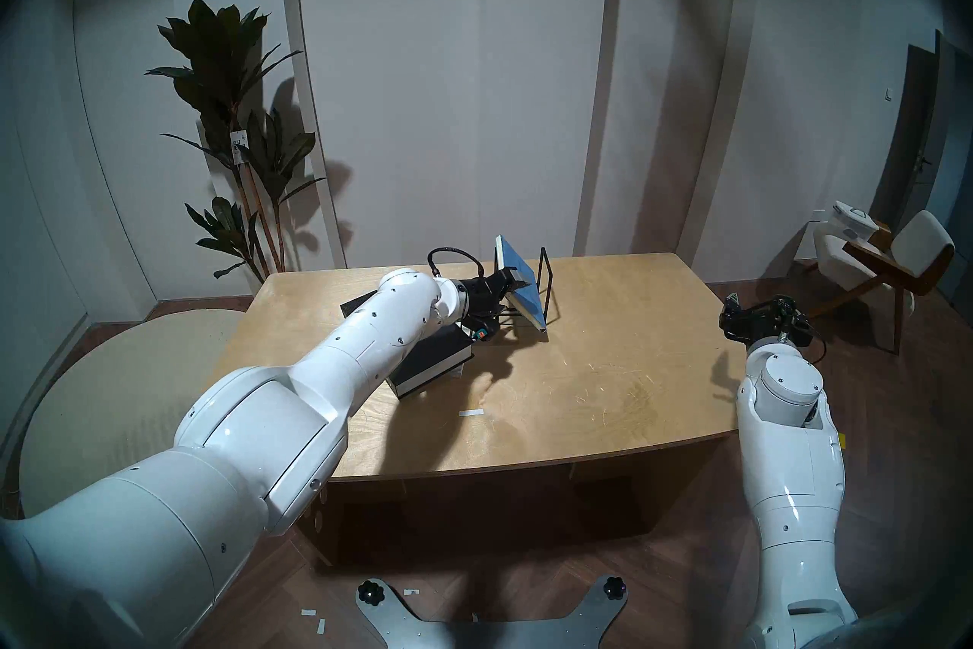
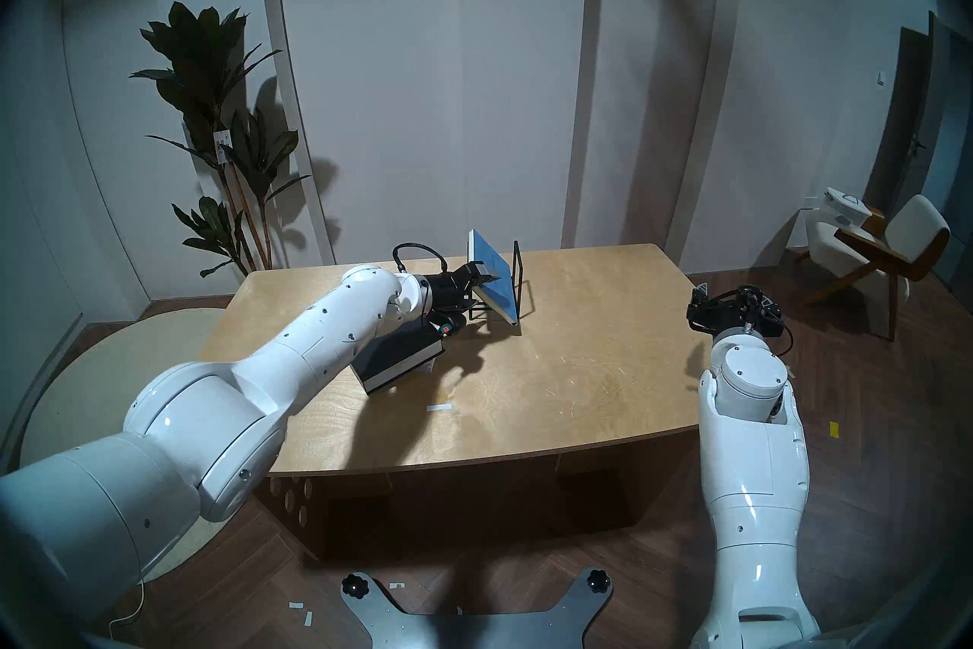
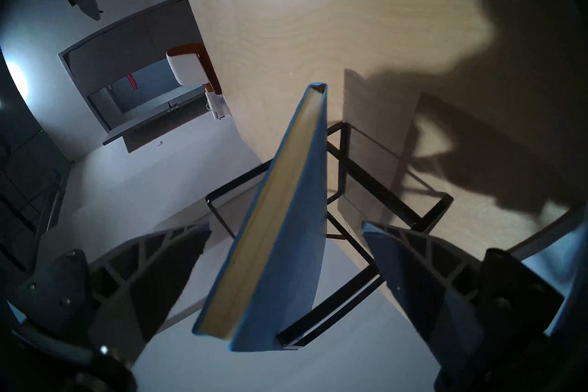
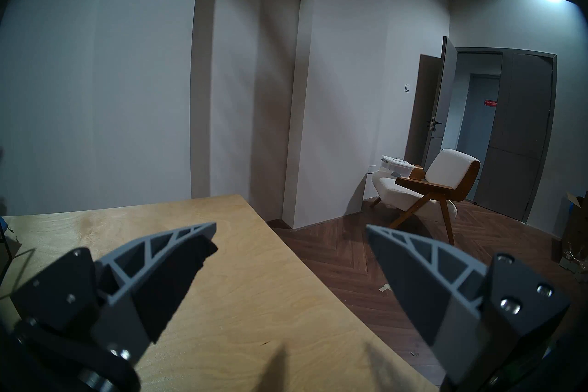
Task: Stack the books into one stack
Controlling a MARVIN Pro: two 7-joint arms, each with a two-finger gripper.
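Note:
The thin blue hardcover [image 1: 528,306] leans upright in the black wire rack [image 3: 331,308] at the back middle of the table [image 1: 605,369]. My left gripper [image 1: 517,285] is open. Its fingers stand on either side of the blue book's [image 3: 286,270] upper edge, with gaps on both sides in the left wrist view. The thick black book [image 1: 429,358] lies flat under my left forearm. A white sliver shows beneath its front corner; the white softcover is otherwise hidden. My right gripper [image 4: 291,232] is open and empty over the table's right edge [image 1: 732,313].
A strip of white tape [image 1: 470,413] lies on the table near the front middle. A wooden armchair [image 1: 890,263] stands on the floor beyond the table's right end. A tall plant [image 1: 237,131] stands behind the back left corner.

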